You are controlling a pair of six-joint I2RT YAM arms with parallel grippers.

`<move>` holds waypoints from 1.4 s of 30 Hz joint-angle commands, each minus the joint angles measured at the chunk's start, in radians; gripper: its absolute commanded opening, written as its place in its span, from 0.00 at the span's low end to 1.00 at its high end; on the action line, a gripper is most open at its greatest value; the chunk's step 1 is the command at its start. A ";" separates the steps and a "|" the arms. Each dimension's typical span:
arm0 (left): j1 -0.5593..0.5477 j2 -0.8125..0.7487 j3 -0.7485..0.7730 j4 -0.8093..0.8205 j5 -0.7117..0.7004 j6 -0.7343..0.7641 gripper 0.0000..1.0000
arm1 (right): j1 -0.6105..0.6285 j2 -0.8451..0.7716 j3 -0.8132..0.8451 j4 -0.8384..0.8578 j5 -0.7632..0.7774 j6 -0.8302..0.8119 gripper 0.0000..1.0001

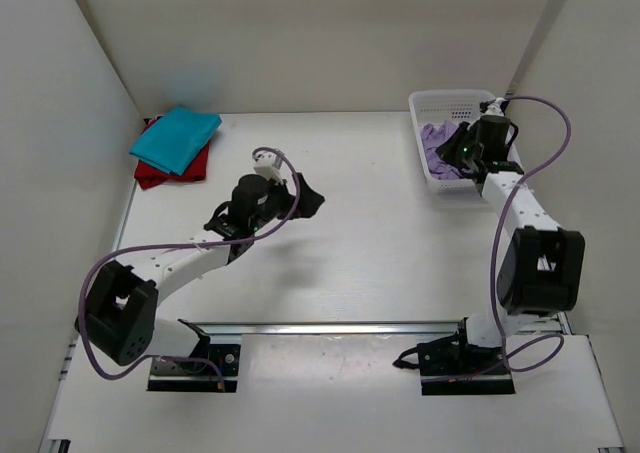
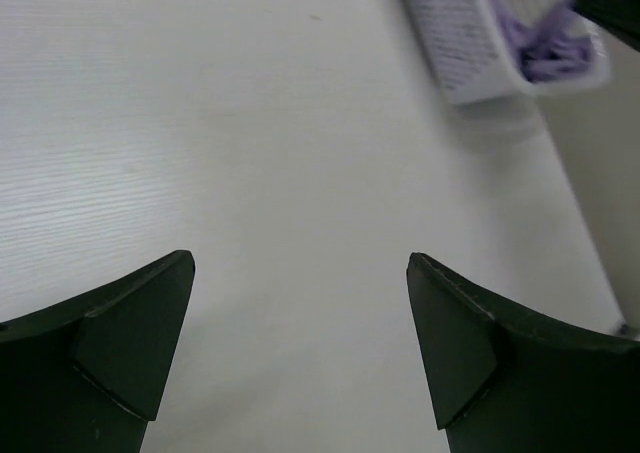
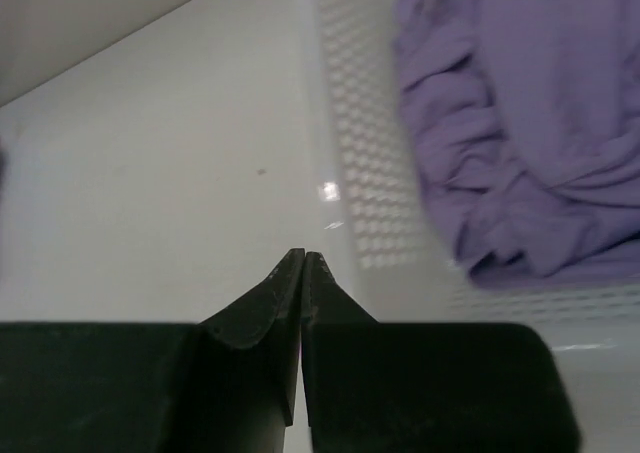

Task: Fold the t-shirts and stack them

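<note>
A folded teal-blue t-shirt point(image 1: 176, 137) lies on top of a deep red t-shirt point(image 1: 168, 171) at the table's back left. The pale lavender t-shirt point(image 1: 438, 143) point(image 3: 520, 123) point(image 2: 548, 49) sits crumpled inside the white mesh basket point(image 1: 432, 101) point(image 3: 365, 163) point(image 2: 455, 43) at the back right. My right gripper point(image 1: 447, 155) point(image 3: 303, 256) hovers over the basket's left wall, shut with nothing between its fingers, the lavender cloth just to its right. My left gripper point(image 1: 310, 201) point(image 2: 300, 265) hangs open above bare table near the middle, holding nothing.
White walls enclose the table on the left, back and right. The basket stands close to the right wall. Purple cables loop off both arms. A metal rail point(image 1: 330, 328) runs along the near edge by the arm bases.
</note>
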 commanded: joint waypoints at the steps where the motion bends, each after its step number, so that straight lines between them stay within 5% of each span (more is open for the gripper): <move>1: 0.090 0.000 -0.090 0.095 -0.194 0.070 0.99 | -0.052 0.137 0.108 -0.087 0.073 -0.058 0.01; 10: 0.055 0.302 0.042 0.311 -0.389 0.247 0.99 | -0.136 0.213 0.109 0.029 0.012 -0.038 0.00; 14: 0.050 0.428 0.039 0.407 -0.392 0.250 0.99 | 0.013 0.069 -0.097 0.277 0.019 -0.025 0.00; 18: 0.037 0.419 -0.010 0.470 -0.394 0.272 0.99 | 0.228 0.050 -0.211 0.483 0.056 -0.088 0.00; 24: -0.026 0.370 -0.213 0.851 -0.397 0.383 0.99 | 0.364 0.211 -0.231 0.637 0.124 -0.168 0.00; 33: -0.029 0.391 -0.210 0.872 -0.310 0.443 0.99 | 0.419 0.264 -0.216 0.710 0.238 -0.272 0.00; 42: 0.004 0.423 -0.182 0.905 -0.124 0.465 0.99 | 0.481 0.306 -0.193 0.757 0.116 -0.236 0.00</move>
